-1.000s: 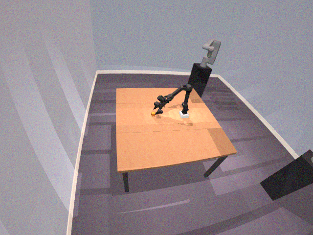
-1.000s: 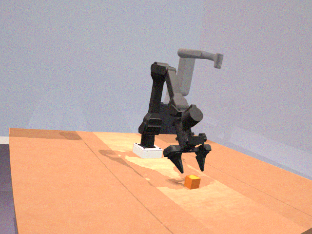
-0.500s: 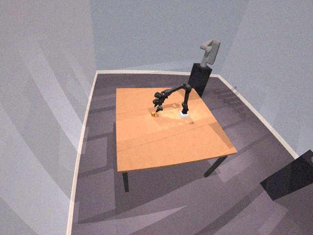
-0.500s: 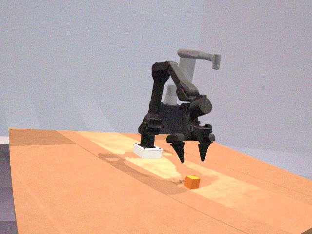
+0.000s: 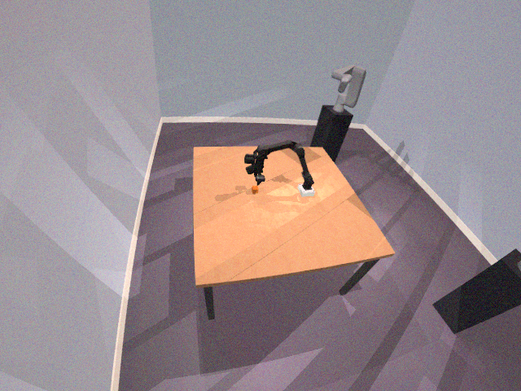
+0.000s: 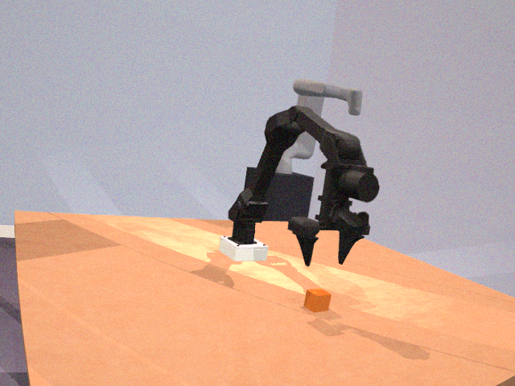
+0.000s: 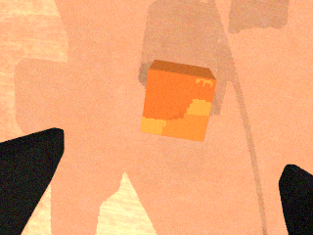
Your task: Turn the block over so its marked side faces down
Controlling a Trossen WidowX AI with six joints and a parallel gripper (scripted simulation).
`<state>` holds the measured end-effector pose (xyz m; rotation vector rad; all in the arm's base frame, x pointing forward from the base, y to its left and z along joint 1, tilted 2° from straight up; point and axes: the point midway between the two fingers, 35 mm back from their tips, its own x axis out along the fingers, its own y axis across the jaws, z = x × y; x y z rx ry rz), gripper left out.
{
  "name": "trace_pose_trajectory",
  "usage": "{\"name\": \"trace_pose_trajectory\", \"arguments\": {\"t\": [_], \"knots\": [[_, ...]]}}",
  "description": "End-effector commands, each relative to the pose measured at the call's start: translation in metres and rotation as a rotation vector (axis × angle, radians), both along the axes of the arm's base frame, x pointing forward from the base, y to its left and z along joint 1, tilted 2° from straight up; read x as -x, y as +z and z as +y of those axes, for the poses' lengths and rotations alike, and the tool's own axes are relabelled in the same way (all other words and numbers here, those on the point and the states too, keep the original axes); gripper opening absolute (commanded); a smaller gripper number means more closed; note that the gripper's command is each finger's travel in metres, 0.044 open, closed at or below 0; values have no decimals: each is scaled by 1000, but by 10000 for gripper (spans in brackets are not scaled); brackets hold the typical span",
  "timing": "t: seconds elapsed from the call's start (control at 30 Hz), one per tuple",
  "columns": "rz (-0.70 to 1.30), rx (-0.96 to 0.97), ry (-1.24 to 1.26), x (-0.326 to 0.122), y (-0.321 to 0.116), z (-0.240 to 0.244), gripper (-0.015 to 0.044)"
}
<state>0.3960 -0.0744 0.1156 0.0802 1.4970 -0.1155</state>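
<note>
You can't make out any marking on the block (image 6: 317,300); above it the jaws hang released, their tips cut off in the wrist view.

High overview, low side, wrist-down.
</note>
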Motion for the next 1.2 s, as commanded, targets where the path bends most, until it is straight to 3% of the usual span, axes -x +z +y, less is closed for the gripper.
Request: {"name": "trace_pose_trajectory", "arguments": {"t": [0.0,0.13,1.17], "knots": [[16,2,-5,-1,1,-1,440],[16,2,-5,-2,-30,-2,440],[16,2,-5,-5,-79,-3,440]]}}
